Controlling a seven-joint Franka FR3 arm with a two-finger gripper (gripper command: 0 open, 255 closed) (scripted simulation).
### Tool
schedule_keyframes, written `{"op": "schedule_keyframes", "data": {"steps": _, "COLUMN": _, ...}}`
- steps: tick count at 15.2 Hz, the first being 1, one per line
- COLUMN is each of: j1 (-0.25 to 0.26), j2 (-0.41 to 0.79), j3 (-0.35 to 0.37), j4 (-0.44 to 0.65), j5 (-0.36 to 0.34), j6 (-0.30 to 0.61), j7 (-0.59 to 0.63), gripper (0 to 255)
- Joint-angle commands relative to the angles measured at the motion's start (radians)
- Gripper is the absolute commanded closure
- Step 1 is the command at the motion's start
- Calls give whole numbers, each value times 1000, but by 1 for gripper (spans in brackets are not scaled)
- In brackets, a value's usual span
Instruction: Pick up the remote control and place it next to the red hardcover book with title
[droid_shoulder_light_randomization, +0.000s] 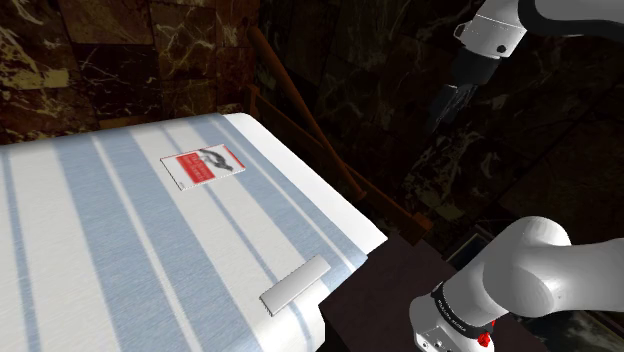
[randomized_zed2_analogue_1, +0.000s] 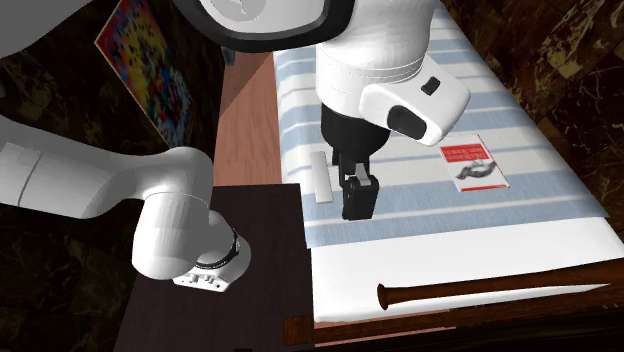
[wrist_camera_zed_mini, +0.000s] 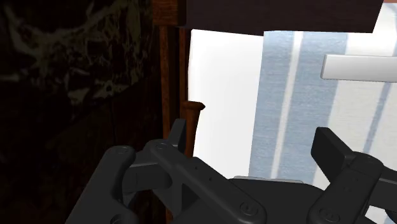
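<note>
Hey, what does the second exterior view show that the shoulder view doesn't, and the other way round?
Second exterior view: a colourful picture and a bat-shaped wooden piece along the edge of the striped bed. Shoulder view: slanted wooden rails beside the bed. Both: the bed, the pale remote, the red-and-white book, the dark stand.

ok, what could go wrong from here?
1. The flat pale grey remote control lies at the blue-striped white bed's edge; a glancing touch from the open jaws could push it off.
2. The red-and-white book sits far across the bed, so a shallow grip might slip mid-carry.
</note>
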Motion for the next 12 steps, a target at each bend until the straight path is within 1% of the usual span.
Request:
{"op": "schedule_keyframes", "data": {"steps": 1, "j1": 0, "j2": 0, "j3": 0, "j4": 0, "j5": 0, "j6": 0, "j7": 0, "gripper": 0}}
{"op": "schedule_keyframes", "data": {"steps": 12, "j1": 166, "j2": 111, "j3": 32, "j4": -224, "j5": 33, "j6": 339, "j7": -188, "gripper": 0}}
